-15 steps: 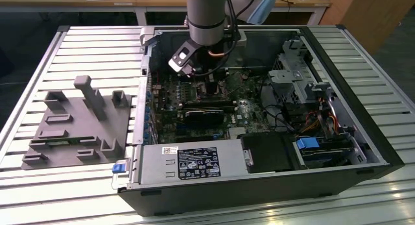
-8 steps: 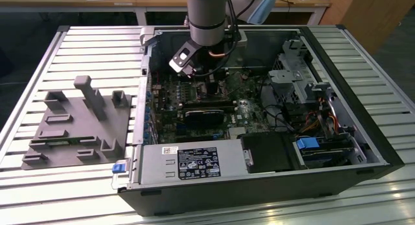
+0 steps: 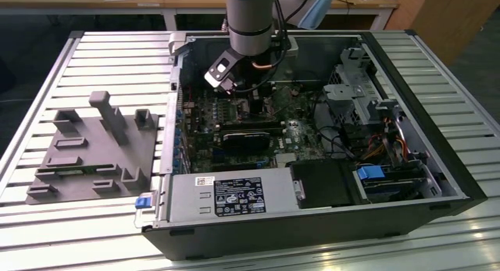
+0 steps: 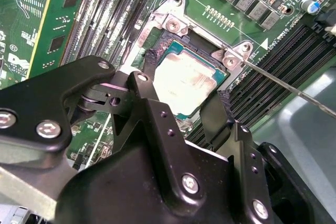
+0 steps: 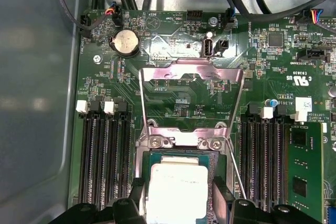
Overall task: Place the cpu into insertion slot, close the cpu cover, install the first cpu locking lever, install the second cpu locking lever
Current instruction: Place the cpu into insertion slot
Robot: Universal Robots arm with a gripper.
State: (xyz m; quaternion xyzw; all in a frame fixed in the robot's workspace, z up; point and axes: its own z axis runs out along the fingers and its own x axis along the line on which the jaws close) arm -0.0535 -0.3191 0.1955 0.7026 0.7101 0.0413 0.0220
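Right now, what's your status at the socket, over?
Over the board: gripper jaws open around the cpu. It sits in the insertion slot. The cpu cover is hinged open, clear of the jaws.

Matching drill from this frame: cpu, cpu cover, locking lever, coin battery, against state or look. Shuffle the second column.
1. the cpu
2. the cpu cover
3. locking lever
4. coin battery

A. thin rod, sticking out free from one corner
B. seated in the insertion slot
C. round and silver, beyond the open frame
D. flipped open, lying back flat

Pairs: 1-B, 2-D, 3-A, 4-C
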